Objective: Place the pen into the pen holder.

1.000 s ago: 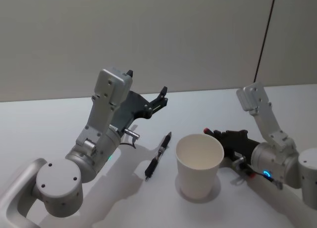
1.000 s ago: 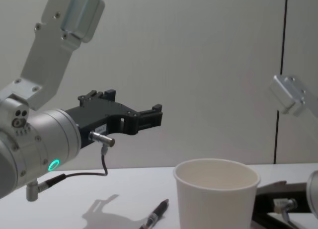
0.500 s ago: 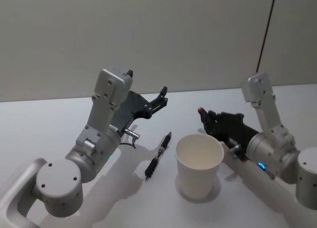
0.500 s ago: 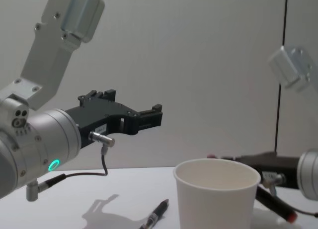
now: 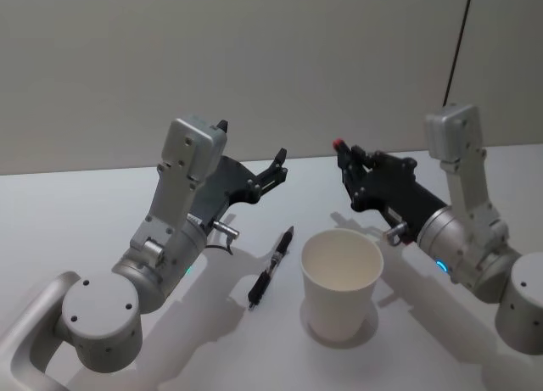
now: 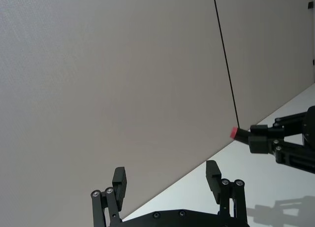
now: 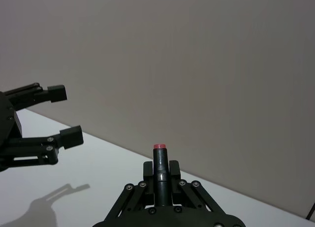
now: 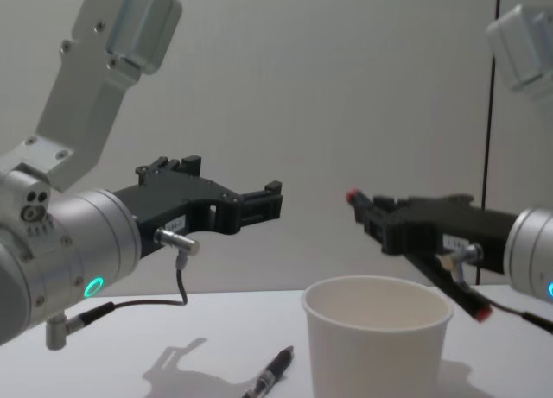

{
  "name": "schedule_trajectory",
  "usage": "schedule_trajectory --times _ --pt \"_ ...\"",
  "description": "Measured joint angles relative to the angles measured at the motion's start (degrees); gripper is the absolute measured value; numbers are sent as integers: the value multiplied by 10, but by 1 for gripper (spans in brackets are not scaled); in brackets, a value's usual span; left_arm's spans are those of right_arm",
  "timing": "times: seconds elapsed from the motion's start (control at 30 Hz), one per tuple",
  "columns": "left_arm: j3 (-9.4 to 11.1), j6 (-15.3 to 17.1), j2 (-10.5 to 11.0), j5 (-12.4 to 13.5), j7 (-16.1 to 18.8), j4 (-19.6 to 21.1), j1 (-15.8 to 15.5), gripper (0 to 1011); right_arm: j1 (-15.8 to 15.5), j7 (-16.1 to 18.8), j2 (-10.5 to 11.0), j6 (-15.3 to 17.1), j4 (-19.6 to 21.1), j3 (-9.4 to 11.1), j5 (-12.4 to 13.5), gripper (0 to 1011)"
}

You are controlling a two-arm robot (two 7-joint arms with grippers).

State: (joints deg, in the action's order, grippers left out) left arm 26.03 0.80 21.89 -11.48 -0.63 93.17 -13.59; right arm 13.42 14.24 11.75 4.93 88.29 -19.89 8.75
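Observation:
My right gripper (image 5: 349, 169) is shut on a dark pen (image 8: 432, 264) with red ends. It holds the pen tilted in the air, just above and behind the far right rim of the pen holder (image 5: 341, 281), a white paper cup. In the right wrist view the pen (image 7: 159, 155) stands between the fingers (image 7: 147, 169). My left gripper (image 5: 252, 143) hangs open and empty in the air to the left of the cup, above the table. The chest view shows the cup (image 8: 376, 346) in front, with my right gripper (image 8: 370, 215) above its rim.
A second, black pen (image 5: 271, 268) lies flat on the white table (image 5: 102, 204) just left of the cup, below my left gripper. A grey wall stands behind the table. Bare table lies to the far left and in front.
My right gripper has risen with the pen from table level beside the cup to above its far rim. The left arm, the cup and the lying pen have not moved.

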Motion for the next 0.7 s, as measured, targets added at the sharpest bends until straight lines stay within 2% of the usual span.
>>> schedule_trajectory --times 0.13,0.47,0.7 --pt "0 0 0 0 0 0 0 1004 0 -3 -1 -26 1 -1 -6 175" --pt "0 0 0 0 0 0 0 1004 1 0 -1 -38 17 -3 -26 175" --pt "0 0 0 0 0 0 0 1004 4 11 -5 -63 35 -7 -38 175"
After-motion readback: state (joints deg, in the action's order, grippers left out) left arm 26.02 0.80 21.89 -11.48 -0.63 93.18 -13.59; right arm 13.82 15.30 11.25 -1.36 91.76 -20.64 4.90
